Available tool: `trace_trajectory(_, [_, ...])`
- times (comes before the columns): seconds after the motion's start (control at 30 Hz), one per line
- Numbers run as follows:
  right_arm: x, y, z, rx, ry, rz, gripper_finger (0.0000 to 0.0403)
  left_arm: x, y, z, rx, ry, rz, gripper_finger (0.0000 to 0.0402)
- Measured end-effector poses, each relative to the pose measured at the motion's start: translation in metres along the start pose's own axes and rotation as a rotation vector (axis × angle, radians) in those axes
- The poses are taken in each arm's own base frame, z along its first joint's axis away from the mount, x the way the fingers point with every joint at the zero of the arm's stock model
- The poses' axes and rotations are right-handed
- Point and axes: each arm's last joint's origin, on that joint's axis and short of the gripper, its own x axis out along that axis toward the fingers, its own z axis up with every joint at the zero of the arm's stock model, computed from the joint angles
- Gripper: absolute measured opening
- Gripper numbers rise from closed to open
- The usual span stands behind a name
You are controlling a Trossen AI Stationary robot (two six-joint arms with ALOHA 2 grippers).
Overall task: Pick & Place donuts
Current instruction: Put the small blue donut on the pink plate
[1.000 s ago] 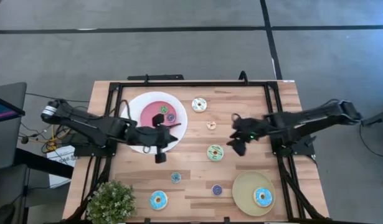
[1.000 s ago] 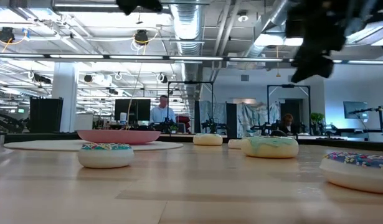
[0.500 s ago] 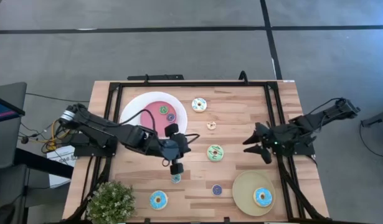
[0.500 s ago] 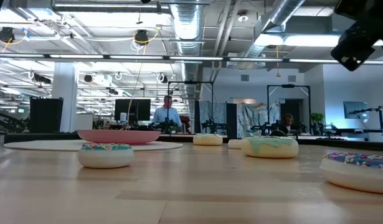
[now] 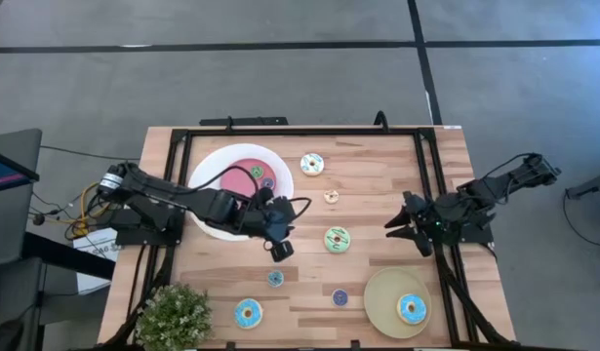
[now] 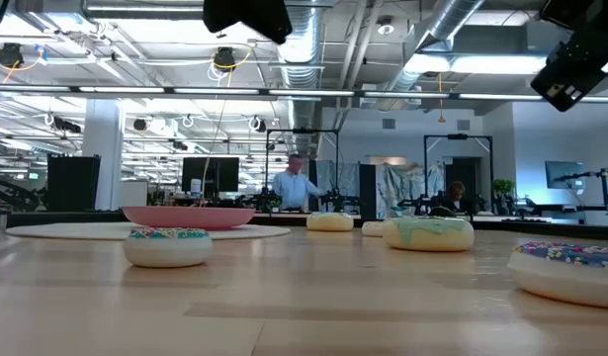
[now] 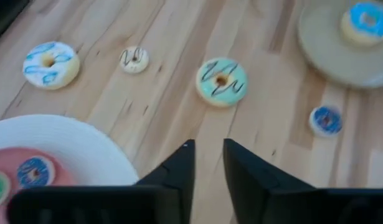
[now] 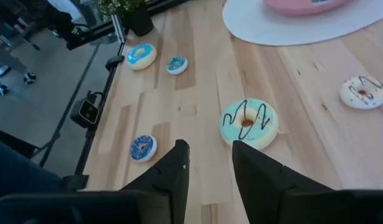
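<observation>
The worktop point(image 5: 378, 175) is pale wood in long butted planks, its grain plain to see and its finish a soft satin, edged by a black metal frame point(image 5: 304, 131). The white round mat looks finely textured and matt, with a separate pink plate on it. The tan plate point(image 5: 382, 297) near the right front corner is dull and even. The light green donut point(image 5: 338, 239) has smooth icing with thin dark drizzle lines; the blue donut point(image 5: 248, 313) carries fine sprinkles that roughen its top. Both grippers, left point(image 7: 208, 163) and right point(image 8: 208, 163), have matt black plastic-looking jaws. The floor point(image 5: 280, 78) is grey, flat and matt.
</observation>
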Motion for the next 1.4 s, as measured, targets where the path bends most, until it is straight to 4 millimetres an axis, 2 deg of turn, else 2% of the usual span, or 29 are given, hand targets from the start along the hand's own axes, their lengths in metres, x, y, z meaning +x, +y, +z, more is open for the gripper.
trace_trajectory(0.27, [0.0, -0.001, -0.001, 0.034, 0.006, -0.005, 0.0113, 0.001, 0.004, -0.003, 0.102, 0.058, -0.015, 0.0186])
trace_trajectory(0.43, [0.0, -0.001, -0.001, 0.054, 0.005, -0.006, 0.0113, 0.0, 0.001, -0.004, 0.193, 0.076, -0.058, 0.0235])
trace_trajectory(0.7, [0.0, -0.001, -0.001, 0.085, 0.008, -0.007, 0.0113, -0.007, -0.017, -0.016, 0.448, 0.077, -0.107, 0.0267])
trace_trajectory(0.83, [0.0, -0.003, -0.005, 0.078, 0.049, -0.032, 0.0113, -0.008, -0.025, -0.022, 0.416, 0.07, -0.105, 0.0268])
trace_trajectory(0.97, [-0.001, -0.006, -0.011, 0.066, 0.114, -0.07, 0.0113, 0.012, -0.041, -0.033, 0.3, 0.125, -0.095, 0.0269])
trace_trajectory(1.17, [-0.003, -0.011, -0.019, 0.057, 0.196, -0.118, 0.0113, 0.06, -0.071, -0.063, 0.289, 0.241, -0.071, 0.0268])
trace_trajectory(1.4, [-0.003, -0.011, -0.019, 0.06, 0.194, -0.118, 0.0113, 0.097, -0.089, -0.089, 0.271, 0.38, -0.081, 0.0265])
